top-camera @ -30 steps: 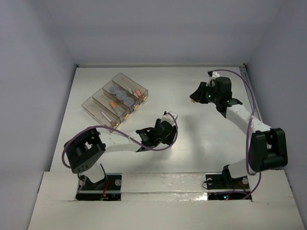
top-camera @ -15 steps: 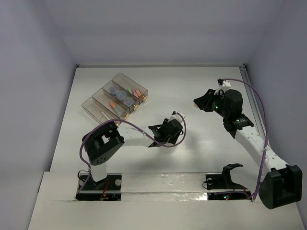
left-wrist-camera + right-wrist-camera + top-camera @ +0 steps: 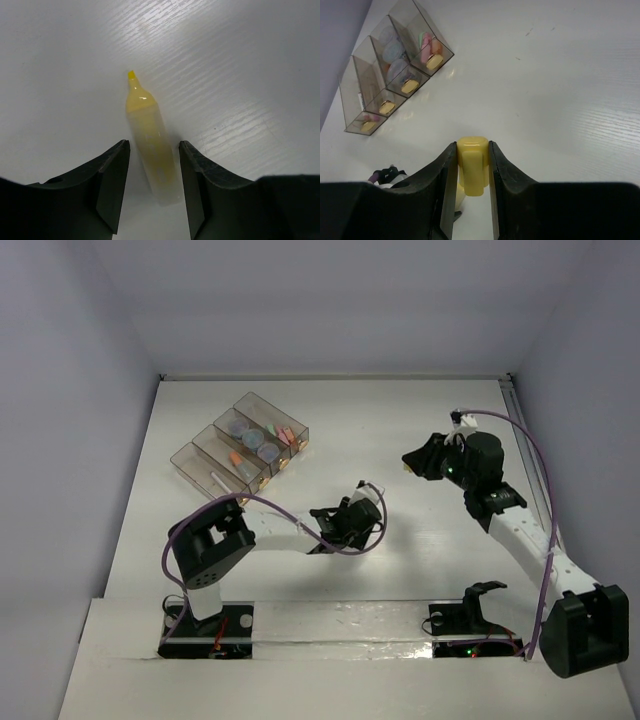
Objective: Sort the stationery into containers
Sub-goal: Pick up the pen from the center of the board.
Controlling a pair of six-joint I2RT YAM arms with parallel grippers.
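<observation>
The yellow highlighter (image 3: 150, 145) is translucent, glossy plastic; the yellow cap (image 3: 472, 162) is smooth and opaque. The white table (image 3: 240, 60) has a fine ridged grain, softly shiny. The containers (image 3: 357, 85) are clear brownish plastic.

The right gripper (image 3: 472, 167) has its jaws pressed against both sides of a yellow highlighter cap, above the white worktop (image 3: 560, 90). At the upper left stands the row of clear brownish containers (image 3: 357, 95), holding pale rolls (image 3: 395, 70) and pink, orange and green sticks (image 3: 429, 45).
</observation>
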